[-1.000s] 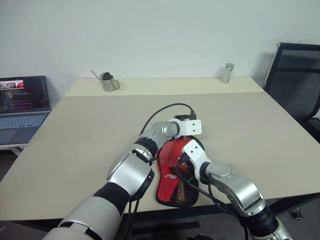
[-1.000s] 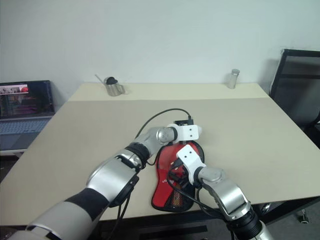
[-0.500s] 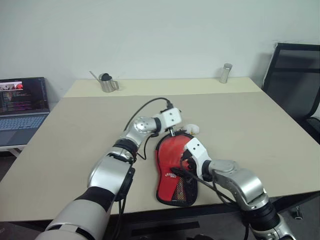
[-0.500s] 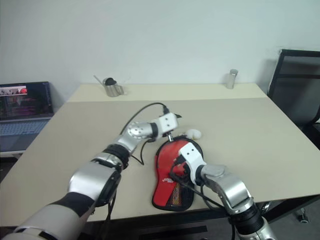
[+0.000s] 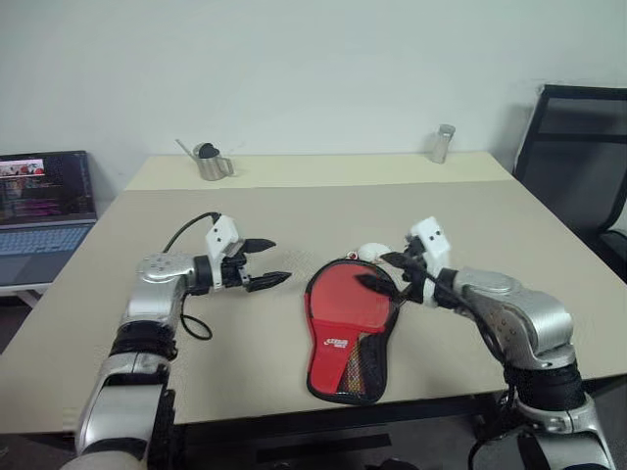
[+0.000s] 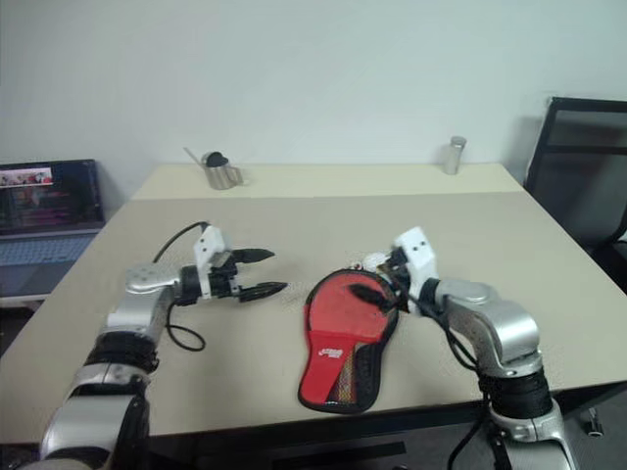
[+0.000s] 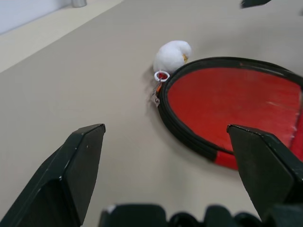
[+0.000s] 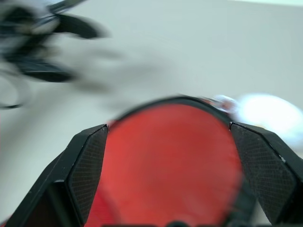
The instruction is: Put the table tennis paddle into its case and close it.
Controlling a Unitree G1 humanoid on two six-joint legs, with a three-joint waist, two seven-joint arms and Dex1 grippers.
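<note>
Near the front edge of the table [image 5: 147, 235] lies the case [image 5: 349, 323], red side up, round end far, narrow end near (paddle not to be seen, probably inside). Long axis runs near to far. At the far rim sits the zip pull with a white fluffy charm [image 5: 370, 253]. Right gripper [image 5: 392, 272] hovers just over that round end, jaws wide and empty. Left gripper [image 5: 266, 262] stands apart to the left, jaws wide too, pointing at the case. Right arm clearly nearer to the zip.
</note>
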